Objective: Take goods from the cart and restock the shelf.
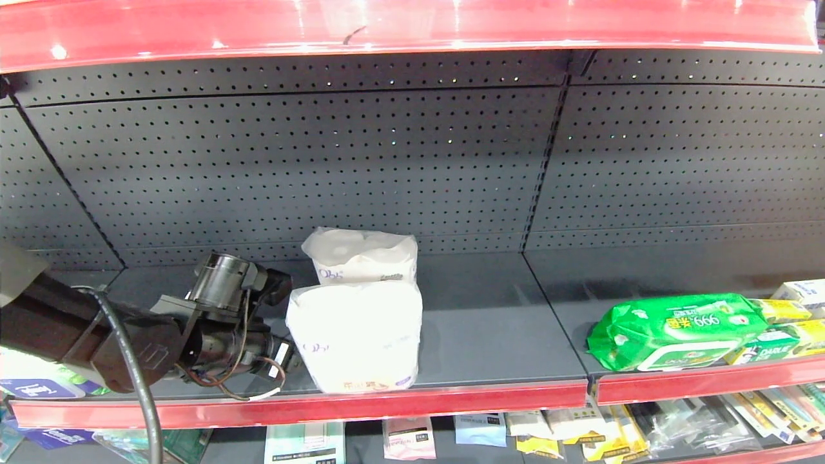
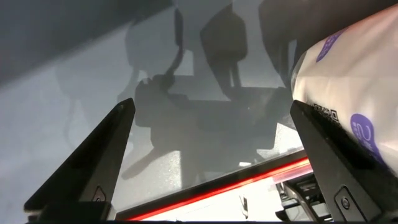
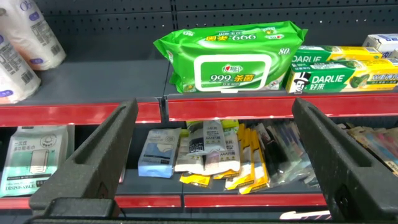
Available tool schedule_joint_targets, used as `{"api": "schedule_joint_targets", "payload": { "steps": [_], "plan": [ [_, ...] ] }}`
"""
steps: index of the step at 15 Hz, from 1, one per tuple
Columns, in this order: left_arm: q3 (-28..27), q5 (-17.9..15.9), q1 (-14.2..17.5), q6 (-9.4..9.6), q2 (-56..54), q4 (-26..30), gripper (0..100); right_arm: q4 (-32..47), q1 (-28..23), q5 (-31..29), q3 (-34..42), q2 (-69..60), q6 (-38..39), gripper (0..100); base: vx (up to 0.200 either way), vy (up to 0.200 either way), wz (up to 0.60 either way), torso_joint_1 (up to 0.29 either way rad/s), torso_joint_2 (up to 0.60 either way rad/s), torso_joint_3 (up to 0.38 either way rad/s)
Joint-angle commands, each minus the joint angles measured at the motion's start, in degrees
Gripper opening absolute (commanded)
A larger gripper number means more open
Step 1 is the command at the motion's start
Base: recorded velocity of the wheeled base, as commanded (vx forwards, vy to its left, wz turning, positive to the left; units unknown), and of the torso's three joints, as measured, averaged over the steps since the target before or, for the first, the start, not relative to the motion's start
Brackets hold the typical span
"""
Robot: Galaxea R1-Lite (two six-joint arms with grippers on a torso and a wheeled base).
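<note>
Two white tissue packs stand on the dark grey shelf (image 1: 490, 322), the front pack (image 1: 358, 335) at the shelf's red edge and the rear pack (image 1: 361, 254) behind it. My left gripper (image 1: 283, 328) rests low over the shelf just left of the front pack. In the left wrist view this gripper (image 2: 211, 168) is open with only bare shelf between its fingers, and the front pack (image 2: 360, 68) lies outside one finger. My right gripper (image 3: 211, 162) is open and holds nothing. It faces the shelf front from a distance, below a green wipes pack (image 3: 233, 56).
The green wipes pack (image 1: 670, 328) and toothpaste boxes (image 1: 773, 341) fill the shelf's right bay. Bare shelf lies between them and the tissue packs. A pegboard wall closes the back. Small packets (image 3: 205, 149) fill the lower shelf.
</note>
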Motion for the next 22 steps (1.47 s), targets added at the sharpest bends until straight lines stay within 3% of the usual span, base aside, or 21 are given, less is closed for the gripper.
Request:
{"api": "schedule_joint_targets", "payload": {
  "steps": [1,5,7,9,10,12,15,16,17,18,20,21,22],
  "plan": [
    [0.0,0.0,-0.2,-0.09,0.1,0.0,100,0.0,0.0,0.0,0.0,0.0,0.0,100,0.000,0.000,0.00,0.000,0.00,0.000],
    [0.4,0.2,0.1,0.00,-0.3,0.0,100,0.0,0.0,0.0,0.0,0.0,0.0,100,0.000,0.000,0.00,0.000,0.00,0.000],
    [0.7,1.0,2.7,2.46,-3.0,0.0,100,0.0,0.0,0.0,0.0,0.0,0.0,100,0.000,0.000,0.00,0.000,0.00,0.000],
    [2.3,0.5,8.2,10.63,-8.5,0.0,100,0.0,0.0,0.0,0.0,0.0,0.0,100,0.000,0.000,0.00,0.000,0.00,0.000],
    [4.9,-0.6,11.8,17.23,-14.1,0.0,100,0.0,0.0,0.0,0.0,0.0,0.0,100,0.000,0.000,0.00,0.000,0.00,0.000],
    [10.0,-4.9,15.5,21.62,-25.7,0.3,100,0.0,0.0,0.0,0.0,0.0,0.0,100,0.000,0.000,0.00,0.000,0.00,0.000],
    [19.6,-10.3,19.7,21.27,-51.0,3.7,100,0.0,0.0,0.0,0.0,0.0,0.0,100,0.000,0.000,0.00,0.000,0.00,0.000],
    [21.9,-12.4,20.6,17.58,-61.1,5.3,100,0.0,0.0,0.0,0.0,0.0,0.0,100,0.000,0.000,0.00,0.000,0.00,0.000],
    [22.6,-12.9,20.7,12.13,-70.4,7.7,100,0.0,0.0,0.0,0.0,0.0,0.0,100,0.000,0.000,0.00,0.000,0.00,0.000],
    [22.6,-12.9,20.7,11.34,-71.7,8.1,100,0.0,0.0,0.0,0.0,0.0,0.0,100,0.000,0.000,0.00,0.000,0.00,0.000],
    [23.2,-13.1,20.5,2.11,-83.7,16.6,100,0.0,0.0,0.0,0.0,0.0,0.0,100,0.000,0.000,0.00,0.000,0.00,0.000],
    [23.6,-12.9,20.4,0.61,-87.0,19.5,100,0.0,0.0,0.0,0.0,0.0,0.0,100,0.000,0.000,0.00,0.000,0.00,0.000],
    [25.5,-12.2,20.5,0.53,-93.5,23.6,100,0.0,0.0,0.0,0.0,0.0,0.0,100,0.000,0.000,0.00,0.000,0.00,0.000]
  ]
}}
